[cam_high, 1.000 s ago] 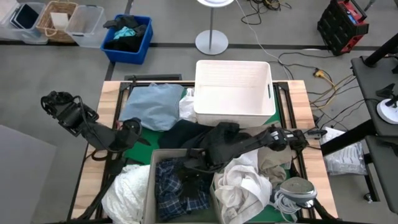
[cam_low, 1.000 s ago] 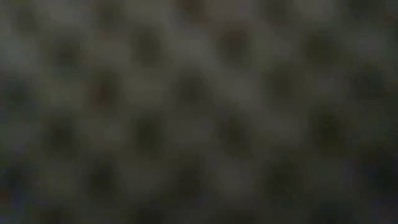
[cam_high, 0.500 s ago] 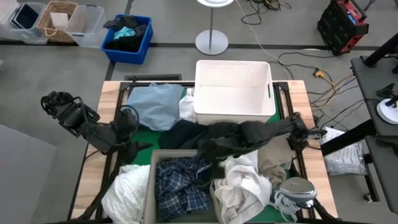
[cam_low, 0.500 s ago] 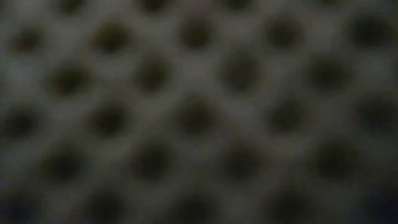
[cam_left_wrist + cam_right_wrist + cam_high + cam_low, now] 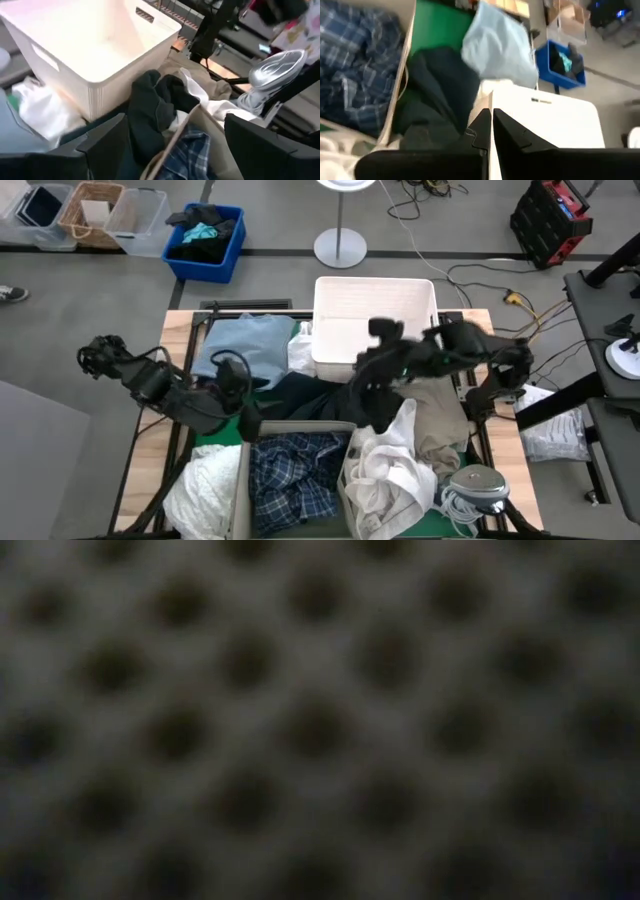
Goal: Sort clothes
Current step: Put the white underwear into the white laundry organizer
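I am looking straight down on a wooden bench heaped with soft garments. My right gripper (image 5: 378, 370) is hanging over the near rim of the white bin (image 5: 376, 310) at the bench's far edge, its fingers pressed together on nothing, with a black garment (image 5: 378, 402) lying limp beneath it. I judge the cloth light, floppy and apt to slide, so a pinch on a bunched fold looks safer to me than one on a loose edge.

My left gripper (image 5: 246, 423) is sitting low near the bench's left side, fingers spread and holding nothing, just beside the grey bin (image 5: 296, 427) at the near edge. That bin is carrying a blue plaid shirt (image 5: 292, 480), with cream and white pieces (image 5: 385, 480) lying outside it on the right. A light blue shirt (image 5: 243, 350) is lying toward the far left corner, with dark jeans (image 5: 300, 395) between it and the grey bin. A white piece (image 5: 205, 485) is spilling over the near left corner, and a khaki piece (image 5: 438, 425) is lying toward the right edge.

The bench is showing a green mat (image 5: 222, 425). Beyond it, on the grey floor, a small blue bin (image 5: 205, 240) and a lamp base (image 5: 340, 248) are standing. The low view is showing only blur.
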